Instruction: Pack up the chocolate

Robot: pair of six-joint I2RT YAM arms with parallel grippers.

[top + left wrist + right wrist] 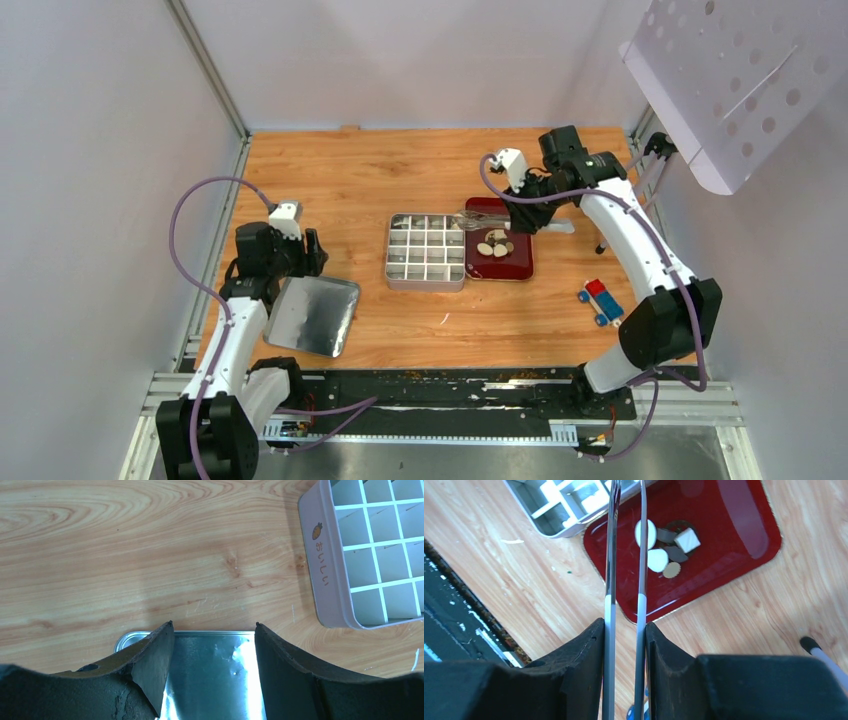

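The chocolate is a small heap of cream-white and dark brown pieces on a red tray; the right wrist view shows the chocolate too. My right gripper hangs over the tray's back edge, shut on long metal tongs. In the right wrist view the gripper presses the two arms of the tongs close together; their tips run off the top of the frame. The compartment tin stands left of the tray. My left gripper is open above the tin's lid.
The shiny lid lies flat at the front left. A small red-and-blue block sits at the right, near my right arm. A perforated white panel hangs over the back right corner. A black rail runs along the near edge.
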